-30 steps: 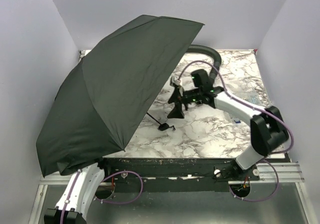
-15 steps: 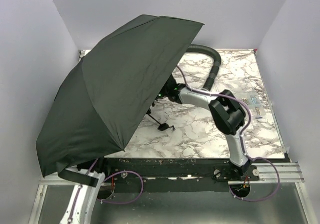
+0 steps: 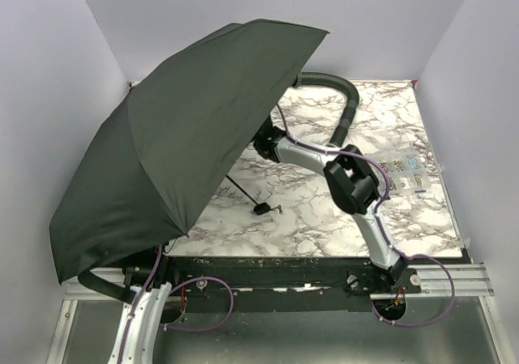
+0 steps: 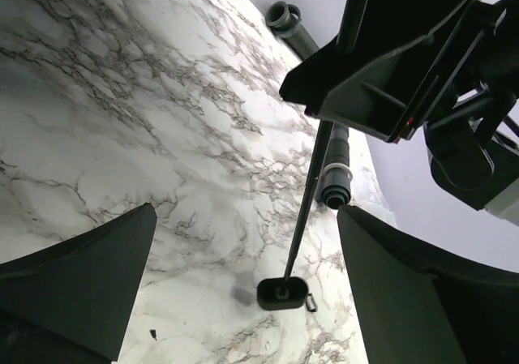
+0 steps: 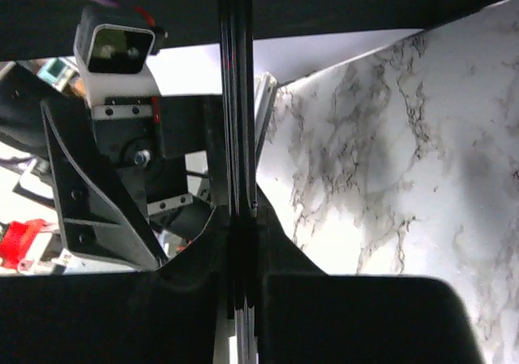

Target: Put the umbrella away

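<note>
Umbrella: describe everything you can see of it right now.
The umbrella is fully open: a wide black fabric canopy, tilted, covering the left of the marble table and overhanging its near-left corner. A thin dark shaft slants down to a small black handle low over the marble; contact is unclear. The right gripper is clamped on the shaft under the canopy. The left gripper is open, not touching it.

A white marble-patterned table (image 3: 324,218) stands between pale lilac walls (image 3: 49,72). A black ribbed hose (image 3: 350,104) curves across its far side, small flat printed items (image 3: 413,182) lie near the right edge, and a metal rail (image 3: 450,279) lines the near right corner.
</note>
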